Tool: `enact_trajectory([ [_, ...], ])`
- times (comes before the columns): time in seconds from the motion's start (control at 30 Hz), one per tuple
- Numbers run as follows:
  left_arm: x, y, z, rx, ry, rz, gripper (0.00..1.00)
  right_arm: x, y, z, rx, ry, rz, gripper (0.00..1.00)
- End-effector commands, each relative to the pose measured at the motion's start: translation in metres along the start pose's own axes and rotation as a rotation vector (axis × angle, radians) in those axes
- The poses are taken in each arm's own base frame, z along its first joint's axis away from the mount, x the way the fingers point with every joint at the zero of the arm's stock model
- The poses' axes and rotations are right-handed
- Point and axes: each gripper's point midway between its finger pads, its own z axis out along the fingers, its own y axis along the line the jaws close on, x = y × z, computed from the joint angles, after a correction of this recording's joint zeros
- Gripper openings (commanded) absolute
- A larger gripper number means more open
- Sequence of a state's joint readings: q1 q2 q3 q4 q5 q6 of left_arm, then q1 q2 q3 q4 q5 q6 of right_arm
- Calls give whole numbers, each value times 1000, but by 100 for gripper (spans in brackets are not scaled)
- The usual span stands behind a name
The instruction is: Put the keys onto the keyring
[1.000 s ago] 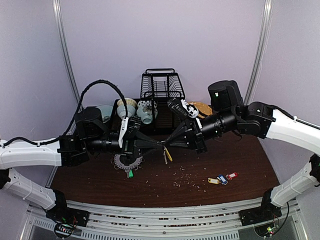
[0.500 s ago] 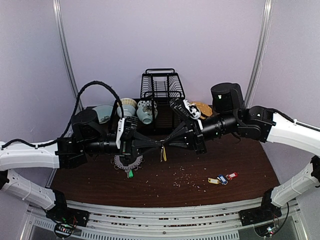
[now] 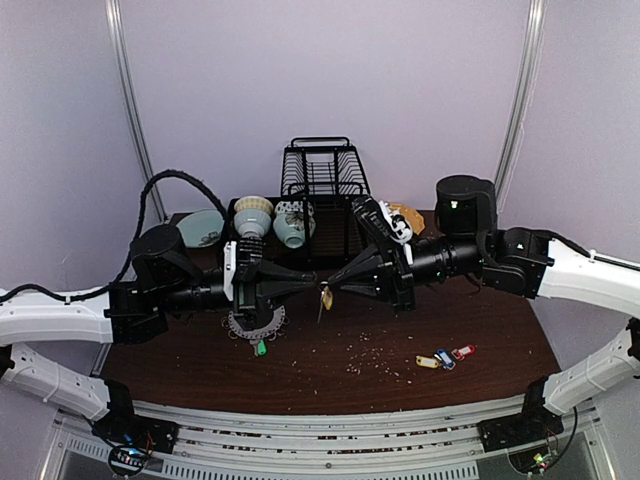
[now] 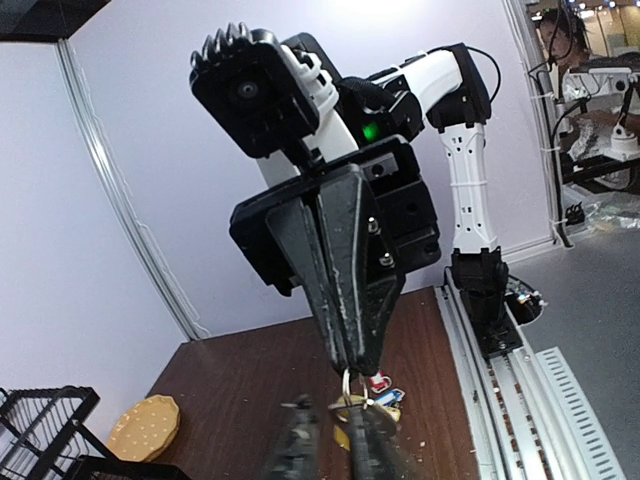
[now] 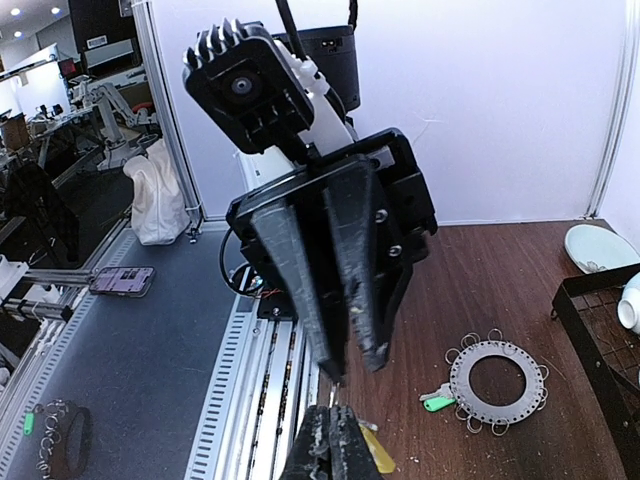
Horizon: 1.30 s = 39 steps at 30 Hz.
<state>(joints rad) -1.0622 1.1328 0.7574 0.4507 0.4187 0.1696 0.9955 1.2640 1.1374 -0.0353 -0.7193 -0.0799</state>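
Observation:
Above the table's middle my left gripper and right gripper meet tip to tip. The right one is shut on the small split ring of the yellow key, whose tag hangs below. My left gripper's jaws are nearly together with only a narrow gap. One fingertip touches that ring, and I see nothing clamped between the jaws. The grey keyring lies flat under the left arm, and a green key is on its edge. Three more keys lie at the right front.
A black dish rack stands at the back, with cups and a teal plate to its left. An orange scalloped plate lies to its right. Crumbs litter the brown table. Metal rails run along the near edge.
Both arms have hardly moved, the tips staying together. The yellow key, earlier slanting out, now hangs close under the tips.

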Motion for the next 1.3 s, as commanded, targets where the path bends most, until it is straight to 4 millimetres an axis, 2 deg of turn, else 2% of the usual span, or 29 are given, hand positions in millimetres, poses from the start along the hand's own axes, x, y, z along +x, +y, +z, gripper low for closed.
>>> enact_trajectory([
  [0.0, -12, -8, -8, 29, -41, 63, 25, -15, 6, -5, -7, -47, -40, 0],
  [0.1, -13, -8, -8, 29, -50, 47, 34, -15, 7, -5, -16, -47, -41, 0],
  [0.2, -9, -11, 1, 72, -18, 15, 35, -17, 9, -3, -30, -50, -45, 0],
  [0.23, -8, -10, 4, 72, -14, 5, 33, -17, 9, -3, -33, -51, -45, 0],
  [0.33, -6, -1, 9, 35, 0, -20, 16, -15, 9, -2, -40, -49, -40, 0],
  [0.37, -5, 0, 10, 31, 7, -22, 14, -15, 9, -2, -39, -48, -39, 0],
  [0.67, -7, 6, 9, -8, -8, -33, 12, -12, 9, -2, -40, -41, -35, 0],
  [0.7, -8, 5, 9, -2, -11, -37, 14, -12, 9, -2, -40, -39, -36, 0],
  [0.8, -13, -5, 7, 58, -33, -39, 39, -11, 8, -2, -33, -37, -40, 0],
  [0.83, -16, -9, 5, 77, -43, -35, 41, -11, 8, -2, -33, -37, -40, 0],
  [0.87, -15, -10, 4, 84, -46, -35, 41, -11, 9, -2, -35, -37, -40, 0],
  [0.93, -12, -9, 6, 77, -35, -43, 26, -12, 9, -2, -34, -39, -40, 0],
  [1.0, -10, -7, 9, 75, -18, -54, 19, -11, 9, -2, -33, -37, -39, 0],
  [1.27, -18, -3, 10, 65, -47, -68, 18, -9, 8, -2, -30, -34, -35, 0],
])
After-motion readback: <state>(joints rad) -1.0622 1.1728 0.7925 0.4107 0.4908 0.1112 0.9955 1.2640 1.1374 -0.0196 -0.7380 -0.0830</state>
